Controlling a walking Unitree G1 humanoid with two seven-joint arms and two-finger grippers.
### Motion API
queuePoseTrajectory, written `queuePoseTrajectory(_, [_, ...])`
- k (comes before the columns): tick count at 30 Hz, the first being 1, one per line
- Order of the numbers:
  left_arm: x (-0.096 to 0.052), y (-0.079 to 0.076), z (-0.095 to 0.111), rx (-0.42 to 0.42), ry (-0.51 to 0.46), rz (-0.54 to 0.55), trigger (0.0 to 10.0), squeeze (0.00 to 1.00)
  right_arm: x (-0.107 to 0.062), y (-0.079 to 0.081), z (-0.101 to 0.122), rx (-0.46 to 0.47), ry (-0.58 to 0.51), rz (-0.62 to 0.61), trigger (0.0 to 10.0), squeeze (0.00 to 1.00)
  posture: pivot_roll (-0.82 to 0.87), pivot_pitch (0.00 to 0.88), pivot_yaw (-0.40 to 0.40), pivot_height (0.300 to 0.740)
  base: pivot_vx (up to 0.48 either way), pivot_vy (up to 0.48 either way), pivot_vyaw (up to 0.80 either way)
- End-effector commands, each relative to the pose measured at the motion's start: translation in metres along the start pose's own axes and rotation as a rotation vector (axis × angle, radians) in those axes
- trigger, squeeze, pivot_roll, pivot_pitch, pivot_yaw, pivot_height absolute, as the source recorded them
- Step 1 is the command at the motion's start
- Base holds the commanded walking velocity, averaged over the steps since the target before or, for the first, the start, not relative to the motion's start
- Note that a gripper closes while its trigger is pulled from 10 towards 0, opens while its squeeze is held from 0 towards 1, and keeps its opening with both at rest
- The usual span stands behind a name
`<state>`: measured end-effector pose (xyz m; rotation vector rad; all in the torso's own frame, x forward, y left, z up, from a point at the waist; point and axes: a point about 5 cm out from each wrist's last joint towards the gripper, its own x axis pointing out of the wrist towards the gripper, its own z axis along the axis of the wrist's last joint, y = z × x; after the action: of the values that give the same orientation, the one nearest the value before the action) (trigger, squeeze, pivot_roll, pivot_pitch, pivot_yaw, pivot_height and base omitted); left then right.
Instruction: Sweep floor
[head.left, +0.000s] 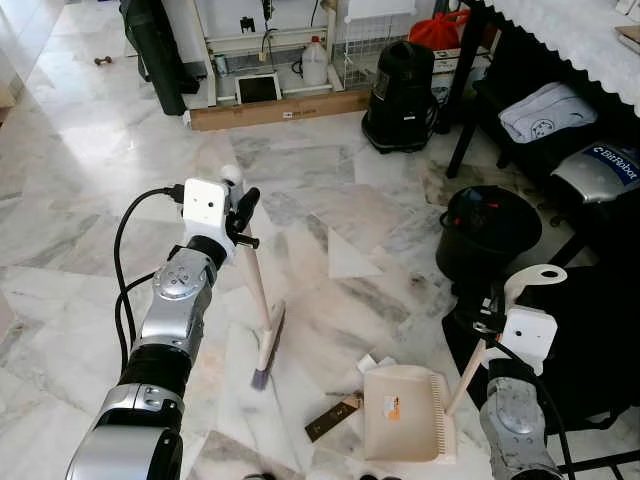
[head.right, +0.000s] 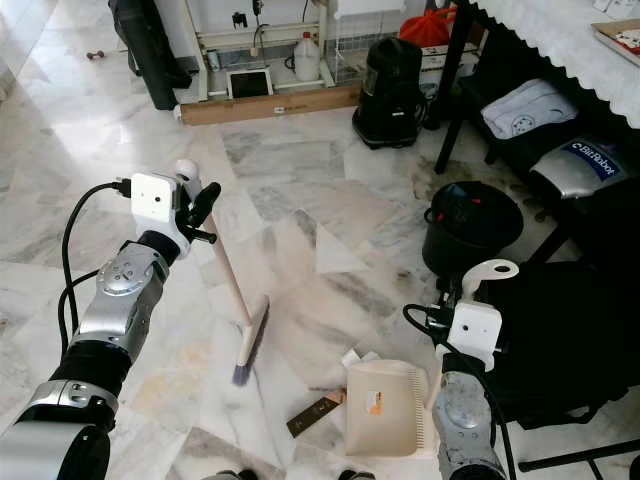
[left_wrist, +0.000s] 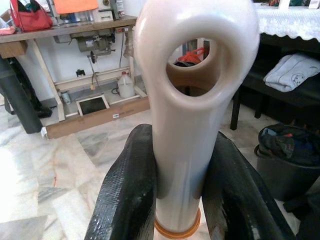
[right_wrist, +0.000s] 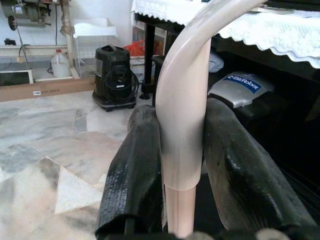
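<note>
My left gripper is shut on the top of a cream broom handle, its two black fingers pressed on either side. The broom slants down to its bristle head on the marble floor. My right gripper is shut on the curved cream handle of a cream dustpan, which rests flat on the floor to the right of the broom head. A dark brown strip and a white paper scrap lie between broom and dustpan.
A black bin stands right of centre, with a black bag nearer on the right. Behind are a black vacuum cleaner, a long cardboard box, a white jug and a cloth-covered table. Open marble floor lies left.
</note>
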<state>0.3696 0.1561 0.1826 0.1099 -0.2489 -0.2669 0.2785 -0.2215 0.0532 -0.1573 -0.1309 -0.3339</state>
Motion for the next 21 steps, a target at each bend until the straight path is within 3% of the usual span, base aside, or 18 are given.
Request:
queuePoseTrajectory(1, [-0.0005,0.0033,0.0034,0.032,-0.026,-0.001,10.0,0.00,-0.0043,-0.0005,-0.0051,-0.017,0.023,0.005,10.0,0.00,0.11,0.139,0.017,0.740,0.000,0.000,0.00])
queuePoseTrajectory(10, [0.0001,0.0042,0.0042,0.041,-0.029,-0.002,10.0,0.00,-0.0036,-0.0085,-0.0051,-0.046,0.016,0.008,10.0,0.00,0.11,0.139,0.017,0.740,0.000,0.000,0.00])
queuePoseTrajectory(21, [0.0003,0.0042,0.0045,0.046,-0.032,-0.008,10.0,0.00,-0.0100,-0.0002,-0.0117,-0.077,0.043,0.041,10.0,0.00,0.11,0.142,0.019,0.740,0.000,0.000,0.00])
